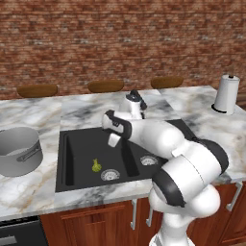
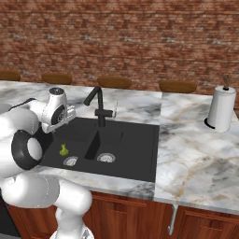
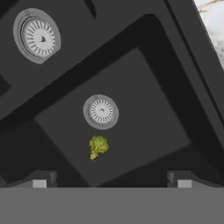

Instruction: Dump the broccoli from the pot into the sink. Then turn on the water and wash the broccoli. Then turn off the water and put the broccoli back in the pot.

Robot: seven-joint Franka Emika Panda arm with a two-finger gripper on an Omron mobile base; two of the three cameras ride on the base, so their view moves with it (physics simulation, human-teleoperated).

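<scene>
The broccoli (image 1: 96,166) is a small yellow-green floret lying on the floor of the black sink (image 1: 67,163), in its larger left basin, close to the round silver drain (image 1: 110,174). In the hand view the broccoli (image 3: 98,146) lies just below that drain (image 3: 101,112). My gripper (image 3: 111,181) hangs open above this basin with nothing between its fingertips (image 3: 41,180). From the left base camera the gripper (image 1: 114,141) shows over the sink's middle. The grey pot (image 1: 19,151) stands upright on the counter left of the sink.
A black faucet (image 2: 98,106) rises behind the sink (image 2: 135,149), with the spout at its left end. A paper towel roll (image 1: 226,93) stands at the far right of the marble counter. Brown rounded shapes (image 1: 37,90) line the counter's far edge.
</scene>
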